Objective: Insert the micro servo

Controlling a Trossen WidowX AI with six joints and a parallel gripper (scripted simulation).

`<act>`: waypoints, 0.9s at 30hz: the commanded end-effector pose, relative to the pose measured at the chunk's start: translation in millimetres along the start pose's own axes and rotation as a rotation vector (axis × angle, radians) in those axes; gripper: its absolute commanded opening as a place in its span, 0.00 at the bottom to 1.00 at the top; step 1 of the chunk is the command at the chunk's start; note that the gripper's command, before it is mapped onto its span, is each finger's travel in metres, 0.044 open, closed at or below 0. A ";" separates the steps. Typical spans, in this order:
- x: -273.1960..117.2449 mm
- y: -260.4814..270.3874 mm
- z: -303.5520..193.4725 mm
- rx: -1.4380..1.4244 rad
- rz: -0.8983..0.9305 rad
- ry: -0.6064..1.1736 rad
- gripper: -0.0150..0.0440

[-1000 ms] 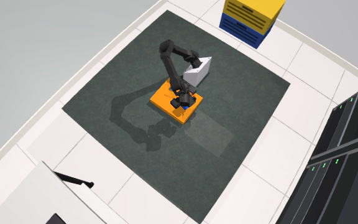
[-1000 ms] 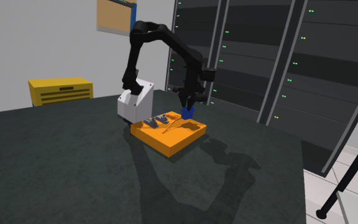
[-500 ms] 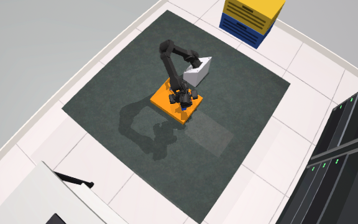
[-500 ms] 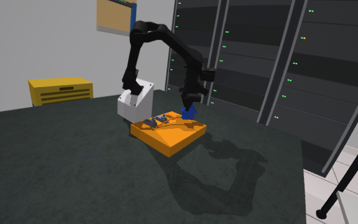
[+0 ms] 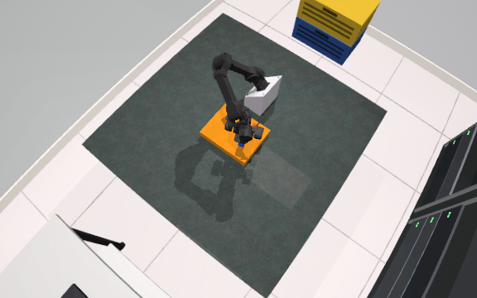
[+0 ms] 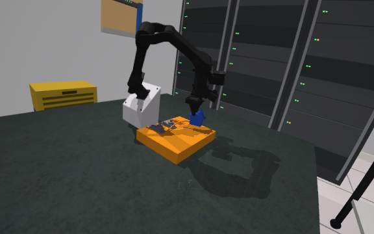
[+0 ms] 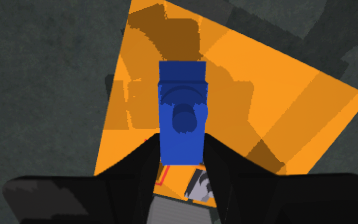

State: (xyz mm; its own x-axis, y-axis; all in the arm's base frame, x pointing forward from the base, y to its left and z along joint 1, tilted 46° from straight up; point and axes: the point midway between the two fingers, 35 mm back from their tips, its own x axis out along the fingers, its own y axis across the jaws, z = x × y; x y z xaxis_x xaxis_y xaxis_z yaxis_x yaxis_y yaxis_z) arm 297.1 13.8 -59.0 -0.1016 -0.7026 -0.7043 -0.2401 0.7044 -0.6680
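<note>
- Bringing the servo back toward the arm's base looks like the next need: the marked pocket (image 5: 254, 124) (image 6: 181, 123) (image 7: 166, 176) lies beyond the servo's lower end in the wrist view, and to its left in the exterior one.
- The gripper (image 5: 243, 141) (image 6: 195, 114) (image 7: 181, 138) is closed only partway, its fingers pressed on the sides of the blue micro servo (image 5: 241, 145) (image 6: 197, 119) (image 7: 182, 150), which hangs above the orange deck (image 5: 218, 126) (image 6: 177, 146) (image 7: 305, 100).
- The servo's long axis runs up and down the wrist view, shaft toward the camera; the bit of red outline showing slants against it, so some wrist turn seems due before lowering. How much, I cannot tell, as the fingers and servo hide most of the pocket.
- The orange cable (image 6: 175, 125) curves across the deck toward the grey parts in the exterior view. Its side notch cannot be made out; the lead could get caught under the body on the way down.
- Two grey parts (image 6: 157, 128) (image 6: 168, 123) stand up from the deck beside the pocket, and the pale pedestal (image 5: 261, 99) (image 6: 149, 110) (image 7: 180, 212) rises behind them. I'd keep the fingers high until over the outline.
</note>
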 end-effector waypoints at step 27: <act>-2.5 19.2 -44.3 0.340 0.007 -0.004 0.25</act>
State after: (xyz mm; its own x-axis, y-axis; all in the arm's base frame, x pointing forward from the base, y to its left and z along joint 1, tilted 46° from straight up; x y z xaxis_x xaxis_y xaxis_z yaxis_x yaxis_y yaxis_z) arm 263.4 19.0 -61.8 -0.1095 -0.7036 -0.7021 0.0904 0.6964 -0.7120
